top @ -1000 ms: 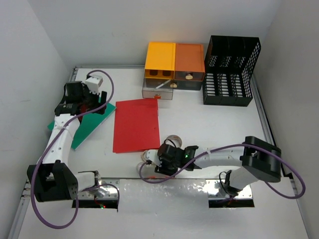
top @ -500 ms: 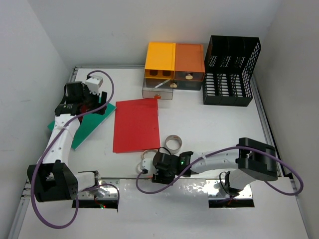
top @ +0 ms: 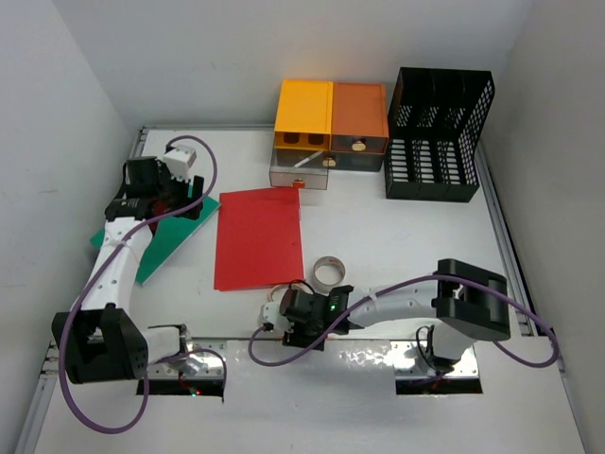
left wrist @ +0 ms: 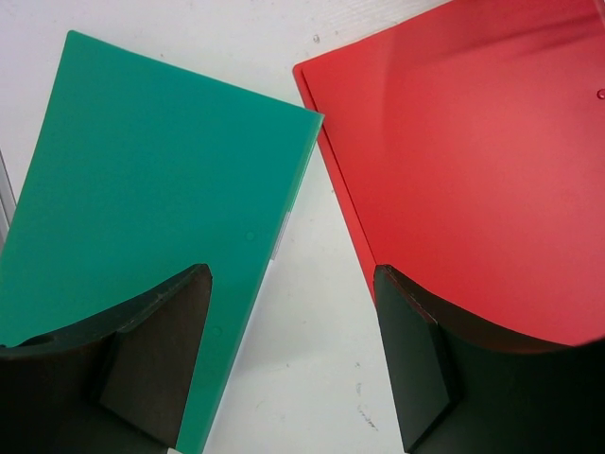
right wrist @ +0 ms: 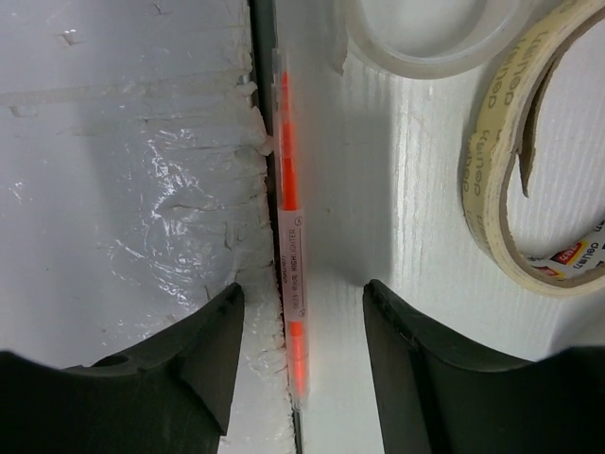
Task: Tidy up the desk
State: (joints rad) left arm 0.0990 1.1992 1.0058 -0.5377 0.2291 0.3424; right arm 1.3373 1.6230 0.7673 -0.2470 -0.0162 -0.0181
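The right tool has slid toward 8 o'clock, closer to the table's near edge, leaving the tape roll it partly hid uncovered.

A red folder is laid flat beside a green folder, with a gap between them. A yellow and orange drawer box is set at the back, and a black rack is stood to its right. An orange pen is laid along a dark crack, near a tan tape roll and a clear tape roll.
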